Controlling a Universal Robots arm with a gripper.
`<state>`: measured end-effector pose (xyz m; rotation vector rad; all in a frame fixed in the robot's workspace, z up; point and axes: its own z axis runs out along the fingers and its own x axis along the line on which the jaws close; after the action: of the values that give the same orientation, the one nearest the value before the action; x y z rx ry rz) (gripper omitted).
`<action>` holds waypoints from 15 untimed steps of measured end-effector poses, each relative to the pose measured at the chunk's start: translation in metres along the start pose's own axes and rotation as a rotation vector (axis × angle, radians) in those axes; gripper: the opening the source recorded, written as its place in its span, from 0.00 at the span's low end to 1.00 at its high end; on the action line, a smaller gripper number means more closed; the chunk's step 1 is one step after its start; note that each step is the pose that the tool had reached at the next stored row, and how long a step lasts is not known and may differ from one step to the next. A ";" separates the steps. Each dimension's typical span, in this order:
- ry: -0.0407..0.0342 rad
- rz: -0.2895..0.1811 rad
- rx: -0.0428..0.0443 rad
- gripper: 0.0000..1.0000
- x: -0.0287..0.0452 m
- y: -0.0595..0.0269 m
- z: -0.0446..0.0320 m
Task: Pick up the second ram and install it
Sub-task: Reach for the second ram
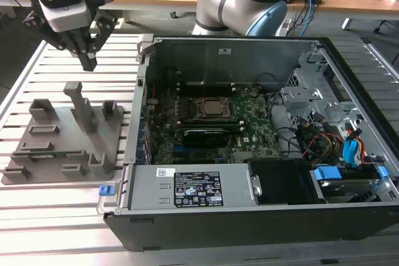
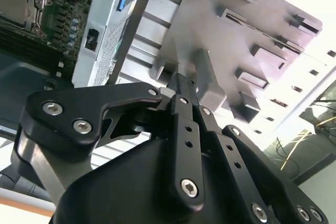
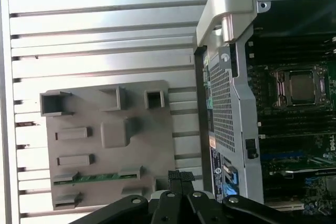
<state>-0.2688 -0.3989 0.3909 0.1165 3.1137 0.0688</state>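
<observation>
At the claw tip: the gripper (image 1: pixel 88 60) is seen with its fingers pressed together to a point, nothing pinched between them; the same is read in both wrist views (image 2: pixel 181 85) (image 3: pixel 181 176).

Directly below the claw: the grey fixture tray (image 1: pixel 62 126) is laid on the slatted table (image 1: pixel 62 216). A tall post (image 1: pixel 78 101) of the tray is found nearest under the tip, apart from it.

Lower and further out from the claw, toward the tray's far edge: the second ram (image 3: pixel 97 178) is seated flat in the tray between two grey holders, also traced as a thin green strip in the exterior view (image 1: pixel 47 153). Its long axis is judged to run toward the computer case (image 1: pixel 249 48), not across it. One arm is fitted, so reach is not in question.

Hidden: both ends of the stick are covered by the holders, and its chips cannot be made out.

Beyond the claw, on the case side: the motherboard (image 1: pixel 249 135) is exposed. The memory slots (image 3: pixel 283 124) beside the processor socket (image 1: pixel 212 109) are dark, and whether any is filled cannot be told.
</observation>
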 end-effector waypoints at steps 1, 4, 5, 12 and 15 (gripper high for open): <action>0.0000 0.000 -0.0001 0.11 0.0040 -0.0003 0.0001; -0.0001 0.000 -0.0001 0.11 0.0166 -0.0013 0.0002; -0.0001 0.000 0.0000 0.11 0.0192 -0.0014 0.0002; -0.0001 0.000 -0.0001 0.11 0.0484 -0.0037 0.0007; 0.0000 0.000 -0.0001 0.11 0.0657 -0.0050 0.0011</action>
<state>-0.3347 -0.3988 0.3881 0.1167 3.1136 0.0689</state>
